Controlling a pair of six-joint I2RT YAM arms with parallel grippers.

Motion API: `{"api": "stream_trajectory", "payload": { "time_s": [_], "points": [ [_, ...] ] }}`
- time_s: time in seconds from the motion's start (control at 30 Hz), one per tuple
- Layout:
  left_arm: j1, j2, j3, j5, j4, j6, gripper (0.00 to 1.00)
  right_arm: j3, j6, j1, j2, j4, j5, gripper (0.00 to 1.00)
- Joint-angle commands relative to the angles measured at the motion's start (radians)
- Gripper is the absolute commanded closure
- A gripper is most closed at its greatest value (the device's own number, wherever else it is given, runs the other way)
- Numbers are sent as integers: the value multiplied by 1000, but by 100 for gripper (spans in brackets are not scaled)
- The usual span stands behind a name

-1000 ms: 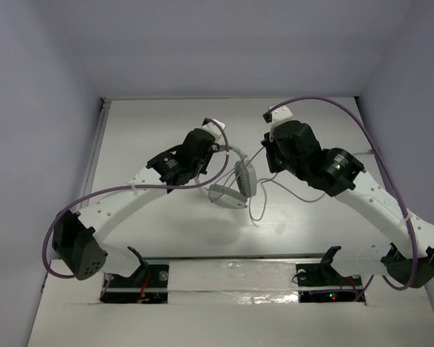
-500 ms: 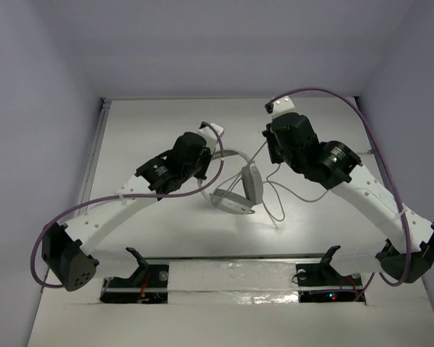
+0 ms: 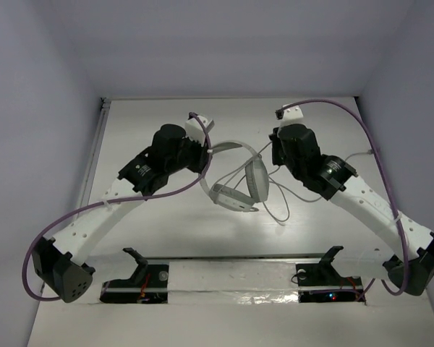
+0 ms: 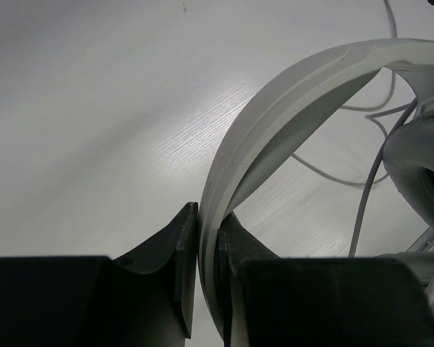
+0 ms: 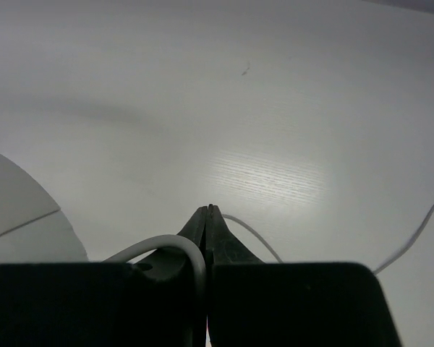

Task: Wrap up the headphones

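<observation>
The white and light-grey headphones (image 3: 246, 184) are held up at the table's middle, the two ear cups hanging close together. My left gripper (image 3: 206, 153) is shut on the curved white headband (image 4: 275, 123), which runs between the two black fingers (image 4: 184, 238) in the left wrist view, where my left gripper (image 4: 208, 224) is at the bottom. One ear cup (image 4: 419, 173) shows at that view's right edge. My right gripper (image 3: 273, 155) is just right of the cups. In the right wrist view my right gripper (image 5: 209, 211) is shut on the thin grey cord (image 5: 175, 243). The rest of the cord (image 3: 278, 211) lies looped on the table.
The white table (image 3: 159, 231) has walls at the back and both sides. Thick purple cables (image 3: 362, 123) arc along both arms. Two black mounts (image 3: 141, 264) stand at the near edge. A metal rail (image 3: 98, 144) runs along the left side.
My left gripper has risen with the headband, exposing more of it. The ear cups have shifted a little to the right. The right gripper has edged right with the cord.
</observation>
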Motion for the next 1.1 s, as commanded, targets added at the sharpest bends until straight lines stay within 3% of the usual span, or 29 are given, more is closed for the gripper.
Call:
{"api": "stream_trajectory", "payload": {
  "time_s": [0.0,0.23,0.4,0.67,0.87,1.07],
  "points": [
    [50,-39,62,171,78,-50,100,-55,46,-23,-77,198,52,96],
    [104,-51,81,335,127,-90,100,-168,92,-41,-88,346,-21,80],
    [138,-54,90,439,161,-136,100,-267,106,-41,-84,546,-144,71],
    [170,-37,153,528,135,-195,100,-365,122,-77,-70,762,-246,69],
    [230,-34,174,576,204,-269,100,-481,129,-86,-77,955,-385,55],
    [254,-14,235,591,218,-327,100,-521,129,-86,-12,1029,-439,54]
  ]
}}
